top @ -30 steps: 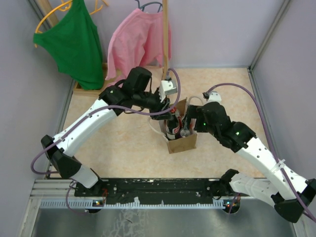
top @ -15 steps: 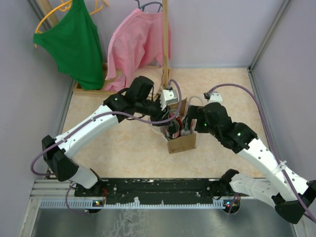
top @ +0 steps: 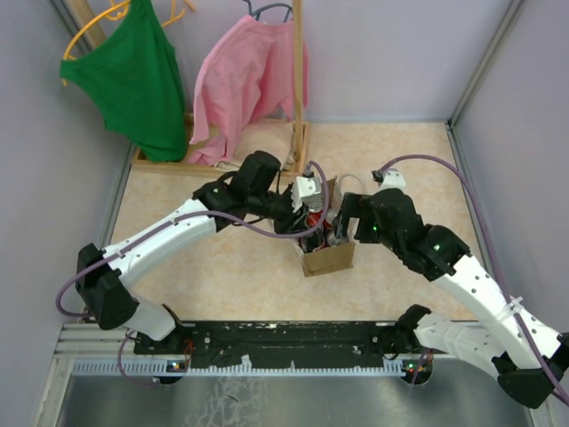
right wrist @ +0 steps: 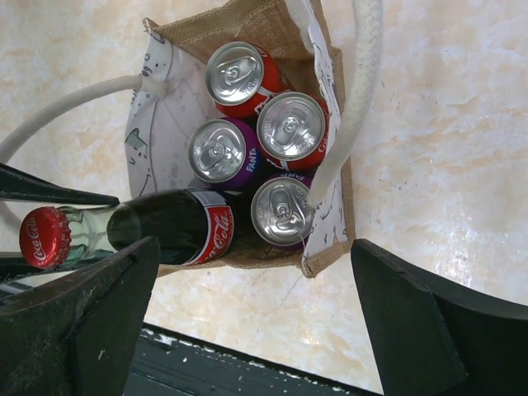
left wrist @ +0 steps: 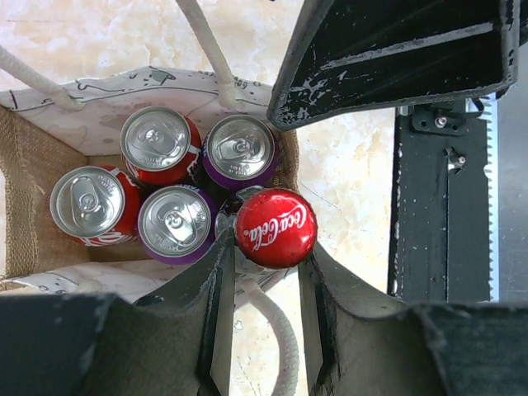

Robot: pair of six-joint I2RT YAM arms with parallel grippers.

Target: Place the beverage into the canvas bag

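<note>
our left gripper (left wrist: 266, 260) clamped on bottle (left wrist: 275, 228) neck, 4 cans (left wrist: 176, 221) in bag (left wrist: 29, 161) below it, right gripper (right wrist: 252, 276) gaping, empty

You've got the canvas bag (right wrist: 177, 107) in tan-brown burlap with pale, dark-speckled panels and white rope handles (right wrist: 351, 99). Inside it you see two red cans (right wrist: 239, 76) and two purple cans (right wrist: 219, 153), all silver-topped. The bottle (right wrist: 177, 227) is dark, with a red label in white script and a red cap (right wrist: 43, 238). Far left: green top (top: 133, 76), pink top (top: 244, 80). The tabletop (top: 409, 160) is cream-peach marbled.
</note>
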